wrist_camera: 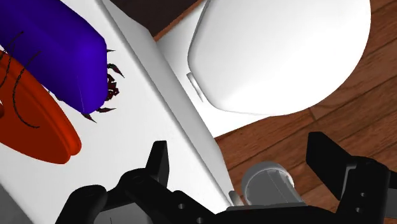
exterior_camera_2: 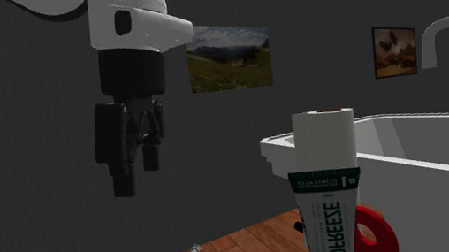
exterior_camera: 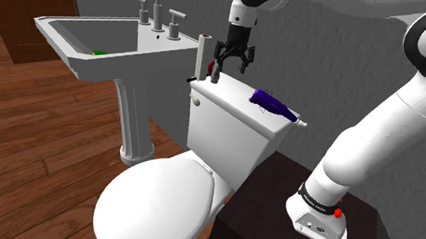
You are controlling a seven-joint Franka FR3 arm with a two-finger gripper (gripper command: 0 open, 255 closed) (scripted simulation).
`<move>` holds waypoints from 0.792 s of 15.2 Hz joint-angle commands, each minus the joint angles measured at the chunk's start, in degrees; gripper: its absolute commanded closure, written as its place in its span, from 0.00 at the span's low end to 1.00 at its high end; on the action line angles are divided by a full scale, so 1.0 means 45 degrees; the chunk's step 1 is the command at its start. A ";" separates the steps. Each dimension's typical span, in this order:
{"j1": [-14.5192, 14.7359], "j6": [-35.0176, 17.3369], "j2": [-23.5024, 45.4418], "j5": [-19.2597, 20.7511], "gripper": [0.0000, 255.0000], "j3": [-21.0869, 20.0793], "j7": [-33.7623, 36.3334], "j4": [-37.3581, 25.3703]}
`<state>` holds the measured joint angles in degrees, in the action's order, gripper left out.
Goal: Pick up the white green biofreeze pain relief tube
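Pincer (exterior_camera: pixel 232 70), spread wide and empty, hovers over the toilet tank (exterior_camera: pixel 236 128) beside the upright Biofreeze tube (exterior_camera: pixel 203 56); a finger clipping its cap could topple it off the tank.

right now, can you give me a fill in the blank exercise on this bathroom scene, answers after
1. The tube stands ____ on the toilet tank's lid.
2. The gripper has its fingers ____, touching nothing.
3. The brush lying on that lid is ____ in colour.
4. The small thing in the sink is ____ in colour.
Missing words: upright; open; purple; green.
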<state>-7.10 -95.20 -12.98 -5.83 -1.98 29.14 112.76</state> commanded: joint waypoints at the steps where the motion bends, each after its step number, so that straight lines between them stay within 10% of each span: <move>1: -0.0203 0.0064 0.0976 0.0022 0.00 0.0089 0.0715 -0.1127; 12: -0.1152 0.1176 0.5637 -0.0091 0.00 0.0991 0.4167 -0.7350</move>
<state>-11.98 -90.68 10.20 -6.10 2.10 46.22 82.87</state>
